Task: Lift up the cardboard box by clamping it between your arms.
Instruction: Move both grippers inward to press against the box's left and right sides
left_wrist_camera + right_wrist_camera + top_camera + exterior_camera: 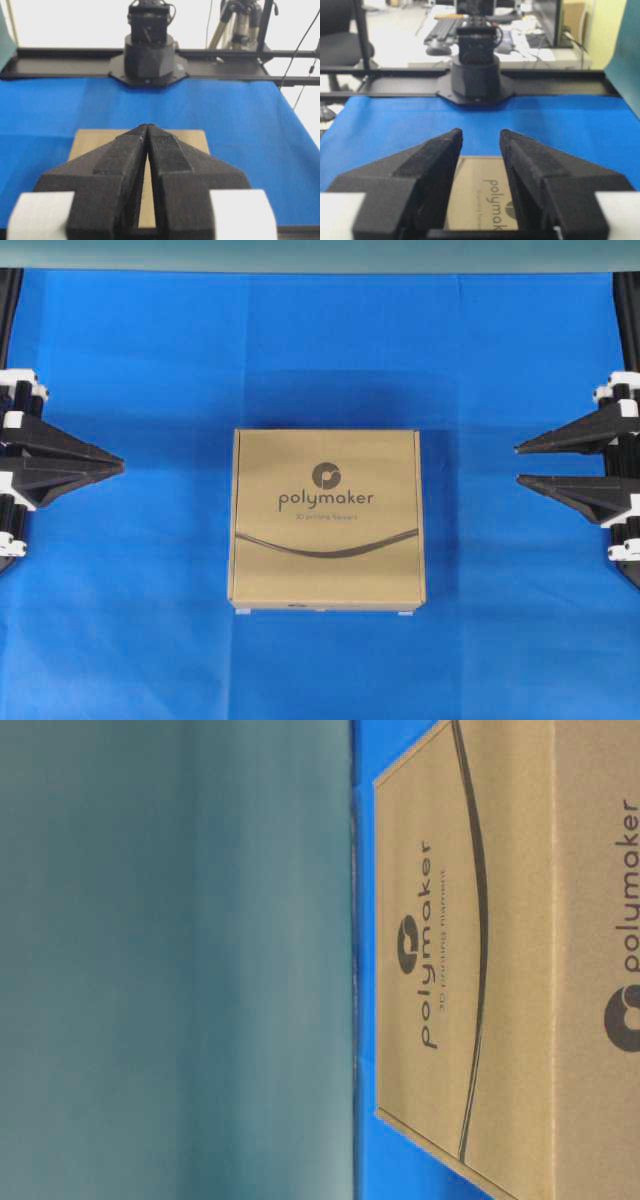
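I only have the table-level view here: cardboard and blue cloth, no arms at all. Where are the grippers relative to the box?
Observer: Overhead, the left gripper sits at the left edge of the blue cloth and the right gripper at the right edge, both well clear of the cardboard box.
Operator: Are the jaws open?
Observer: The left wrist view shows the left fingers closed together at the tips; the right wrist view shows a gap between the right fingers.
Operator: Is the box square to the arms?
Observer: Overhead, its edges run parallel to the cloth's edges, and it lies flat, logo up, about midway between the two grippers.
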Motion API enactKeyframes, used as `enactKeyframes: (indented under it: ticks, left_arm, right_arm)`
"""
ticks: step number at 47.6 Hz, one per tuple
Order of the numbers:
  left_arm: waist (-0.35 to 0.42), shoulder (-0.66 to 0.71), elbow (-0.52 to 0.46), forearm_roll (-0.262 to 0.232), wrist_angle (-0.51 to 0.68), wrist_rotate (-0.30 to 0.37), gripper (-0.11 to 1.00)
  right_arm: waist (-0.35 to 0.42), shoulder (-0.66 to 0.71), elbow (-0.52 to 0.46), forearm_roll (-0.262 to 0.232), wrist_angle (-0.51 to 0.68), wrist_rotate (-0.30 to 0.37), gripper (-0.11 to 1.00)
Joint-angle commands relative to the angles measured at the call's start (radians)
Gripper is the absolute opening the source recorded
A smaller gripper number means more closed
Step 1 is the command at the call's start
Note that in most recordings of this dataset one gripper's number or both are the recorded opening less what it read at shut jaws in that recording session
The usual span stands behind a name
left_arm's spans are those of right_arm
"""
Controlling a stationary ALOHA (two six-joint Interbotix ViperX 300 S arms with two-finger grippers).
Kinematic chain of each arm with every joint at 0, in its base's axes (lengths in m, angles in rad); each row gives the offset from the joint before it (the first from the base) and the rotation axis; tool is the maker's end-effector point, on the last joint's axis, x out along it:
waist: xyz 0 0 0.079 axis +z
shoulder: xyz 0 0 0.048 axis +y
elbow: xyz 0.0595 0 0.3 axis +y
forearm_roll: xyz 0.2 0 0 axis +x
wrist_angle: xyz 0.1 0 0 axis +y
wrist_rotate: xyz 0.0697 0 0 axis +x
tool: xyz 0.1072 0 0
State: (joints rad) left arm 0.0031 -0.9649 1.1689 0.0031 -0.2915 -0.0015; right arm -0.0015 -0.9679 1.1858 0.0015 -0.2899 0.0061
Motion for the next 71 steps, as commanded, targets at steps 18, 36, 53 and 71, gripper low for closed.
enactKeyframes:
  ticks: [18, 36, 53, 71]
  left_arm:
    - [0.003, 0.133, -0.124, 0.017, 0.305, -0.025, 0.00]
    - [0.000, 0.342, -0.229, 0.017, 0.545, -0.023, 0.00]
    - [0.002, 0.463, -0.267, 0.018, 0.558, -0.008, 0.01]
    - [0.009, 0.565, -0.241, 0.018, 0.574, -0.014, 0.87]
  right_arm:
    - [-0.011, 0.023, -0.141, 0.037, 0.552, -0.006, 0.00]
    - [-0.041, 0.118, -0.149, 0.035, 0.822, -0.005, 0.00]
    - [-0.078, 0.224, -0.144, 0.023, 0.876, -0.012, 0.22]
    - [-0.078, 0.385, -0.137, 0.018, 0.868, -0.014, 0.99]
